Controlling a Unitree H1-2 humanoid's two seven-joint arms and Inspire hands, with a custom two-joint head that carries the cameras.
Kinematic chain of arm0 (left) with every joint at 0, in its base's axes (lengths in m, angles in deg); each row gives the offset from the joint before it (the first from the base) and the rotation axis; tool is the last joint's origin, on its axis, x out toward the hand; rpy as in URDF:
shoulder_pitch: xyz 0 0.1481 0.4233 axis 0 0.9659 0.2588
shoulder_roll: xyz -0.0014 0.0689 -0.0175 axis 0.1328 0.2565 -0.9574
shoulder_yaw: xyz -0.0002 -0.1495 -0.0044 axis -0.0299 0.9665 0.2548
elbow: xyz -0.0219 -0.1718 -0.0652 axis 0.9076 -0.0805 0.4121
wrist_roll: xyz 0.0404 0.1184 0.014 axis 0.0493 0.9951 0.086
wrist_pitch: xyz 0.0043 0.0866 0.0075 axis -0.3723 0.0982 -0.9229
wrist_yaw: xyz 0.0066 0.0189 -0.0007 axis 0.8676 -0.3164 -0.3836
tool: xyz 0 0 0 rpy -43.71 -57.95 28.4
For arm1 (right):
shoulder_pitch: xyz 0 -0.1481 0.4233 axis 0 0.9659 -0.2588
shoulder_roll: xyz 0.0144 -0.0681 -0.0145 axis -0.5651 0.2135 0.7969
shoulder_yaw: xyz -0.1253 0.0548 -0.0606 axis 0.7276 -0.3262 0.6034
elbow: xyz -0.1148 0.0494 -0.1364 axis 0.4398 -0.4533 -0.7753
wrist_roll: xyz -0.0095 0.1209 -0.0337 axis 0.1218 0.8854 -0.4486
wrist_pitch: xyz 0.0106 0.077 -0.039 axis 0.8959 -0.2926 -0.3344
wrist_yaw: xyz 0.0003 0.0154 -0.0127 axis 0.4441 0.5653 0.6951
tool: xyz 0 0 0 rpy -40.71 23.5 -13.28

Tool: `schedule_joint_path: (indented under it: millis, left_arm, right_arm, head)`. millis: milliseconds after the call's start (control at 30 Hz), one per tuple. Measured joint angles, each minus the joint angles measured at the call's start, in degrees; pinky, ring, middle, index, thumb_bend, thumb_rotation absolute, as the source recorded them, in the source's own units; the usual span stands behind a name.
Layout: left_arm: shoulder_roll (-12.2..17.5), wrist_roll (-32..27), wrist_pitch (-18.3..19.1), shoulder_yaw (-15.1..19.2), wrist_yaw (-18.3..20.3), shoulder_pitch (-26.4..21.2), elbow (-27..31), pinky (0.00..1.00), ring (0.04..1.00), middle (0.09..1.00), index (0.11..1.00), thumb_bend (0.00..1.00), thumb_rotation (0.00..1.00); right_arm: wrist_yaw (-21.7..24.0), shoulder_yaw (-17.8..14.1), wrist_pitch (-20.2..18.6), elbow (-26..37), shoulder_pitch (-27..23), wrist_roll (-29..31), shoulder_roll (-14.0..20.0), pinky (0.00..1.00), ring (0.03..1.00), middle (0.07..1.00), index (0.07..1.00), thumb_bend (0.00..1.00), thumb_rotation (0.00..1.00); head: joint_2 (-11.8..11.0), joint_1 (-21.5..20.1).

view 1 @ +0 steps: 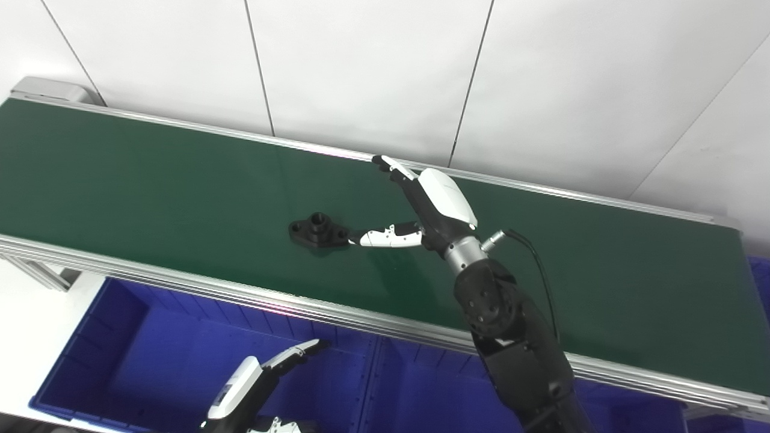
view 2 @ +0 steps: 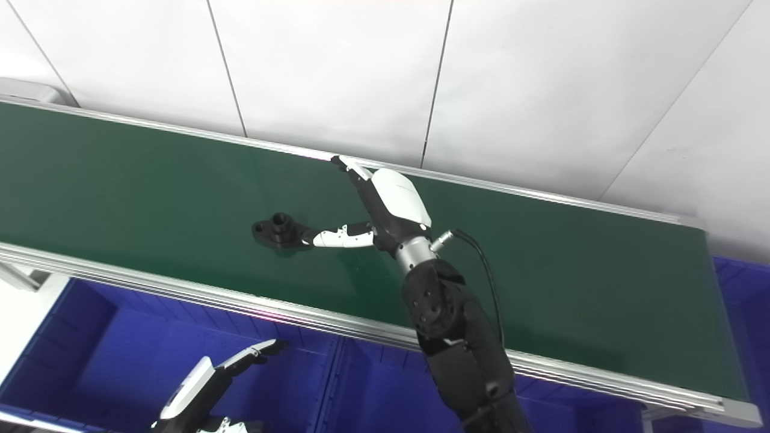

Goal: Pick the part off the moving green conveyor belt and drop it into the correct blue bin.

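While the black part (view 1: 319, 231) sits flat on the green belt (view 1: 150, 180), nearer the front rail than the back one, the left eye view shows the right hand (view 1: 415, 210) spread wide over the belt. Thumb tip is at the part's right edge, touching or just short of it, can't tell which. The other fingers (view 1: 394, 170) point up toward the back rail, well clear of the part. Nothing is held. My read: the hand is splayed as a catcher, thumb low on the near side, so the part lands in the gap before it closes. Left hand (view 1: 258, 382) sits low over the blue bin (view 1: 120, 337) below the belt, fingers apart, empty, looks parked.

Right eye view: same layout. Part (view 2: 280, 231) with its raised boss up and flat flange down, thumb tip meeting the flange end. Right hand (view 2: 376, 207) open and holding nothing, wrist angled in from the right. Left hand (view 2: 207, 382) loose above the bin floor. A divider separates this bin (view 2: 90, 337) from the next one, so bin choice is not yet settled. Pick not done.
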Motion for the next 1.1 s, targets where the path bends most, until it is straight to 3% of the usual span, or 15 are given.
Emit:
schedule_joint_path:
  millis: [367,600,1100]
  left_arm:
    - [-1.1,0.0,0.0,-0.8,-0.1,-1.1,-1.7,0.77,0.834,0.866,0.858,0.82,0.88]
    - [-1.1,0.7,0.0,-1.7,-0.9,-1.5,-1.9,0.78,0.839,0.869,0.858,0.82,0.88]
    - [-1.1,0.7,0.0,-3.7,-4.7,-1.6,-1.8,0.75,0.825,0.857,0.845,0.82,0.87]
  right_arm:
    - [-0.3,2.9,0.0,-8.5,-3.9,-1.8,0.4,0.84,0.865,0.88,0.906,0.79,0.38]
    - [-1.7,4.6,0.1,-14.2,-5.7,-2.4,0.4,0.82,0.851,0.874,0.904,0.79,0.4]
    - [-5.7,8.2,0.3,-20.6,-8.3,-3.0,0.0,0.79,0.832,0.863,0.885,0.8,0.35]
  head:
    - [-0.8,-1.6]
    - [-1.0,-1.9]
    - [-0.4,-2.3]
